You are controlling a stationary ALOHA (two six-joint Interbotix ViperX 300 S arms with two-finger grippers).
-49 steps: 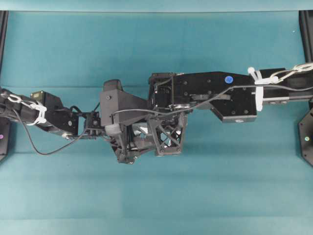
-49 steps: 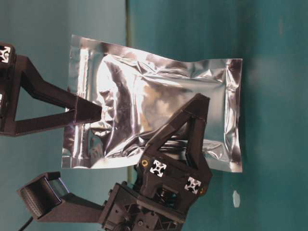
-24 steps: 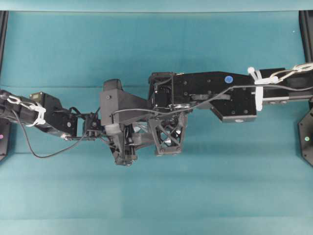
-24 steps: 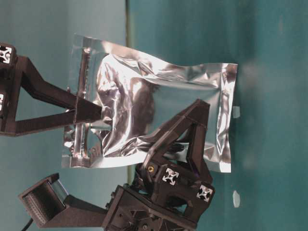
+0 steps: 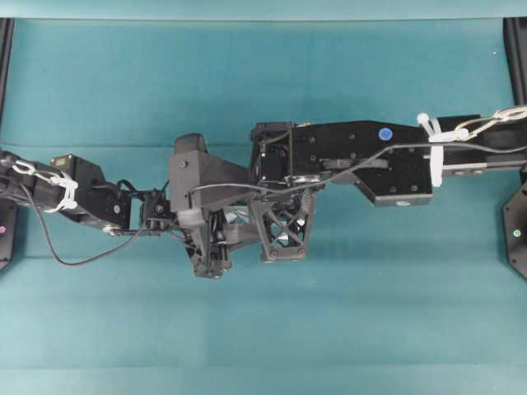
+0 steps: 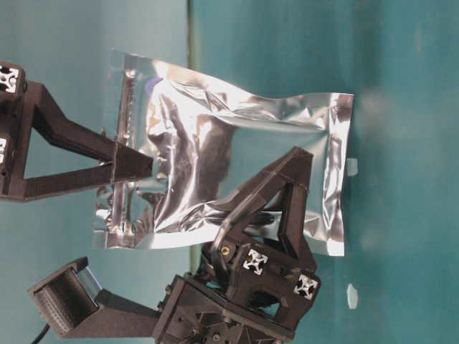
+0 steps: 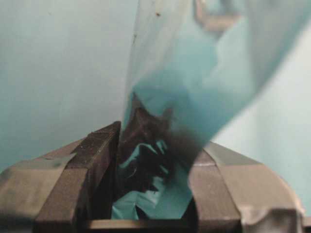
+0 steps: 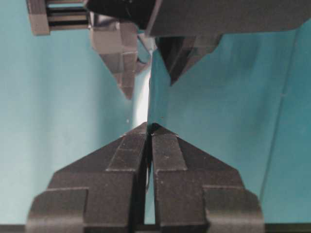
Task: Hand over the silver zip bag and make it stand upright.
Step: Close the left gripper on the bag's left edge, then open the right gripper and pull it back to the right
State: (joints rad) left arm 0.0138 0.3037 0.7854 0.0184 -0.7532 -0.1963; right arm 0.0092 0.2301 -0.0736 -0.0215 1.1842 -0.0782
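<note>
Two grippers share one load. Left gripper (image 7: 155, 141), nearest: jaws part-spread, pinching the bulged body of the crinkled, shiny silver foil zip bag (image 6: 237, 143), which runs straight away from them. Right gripper (image 8: 148, 128): jaws all but pressed together on a thin sealed edge. The sheet is seen edge-on, its long axis running on towards the left fingers beyond. Bag hangs in the air between both, above the teal table surface (image 5: 263, 346). Judgement: the left has the fuller hold, so the next move turns on the right letting go without dragging the bag off that axis.
</note>
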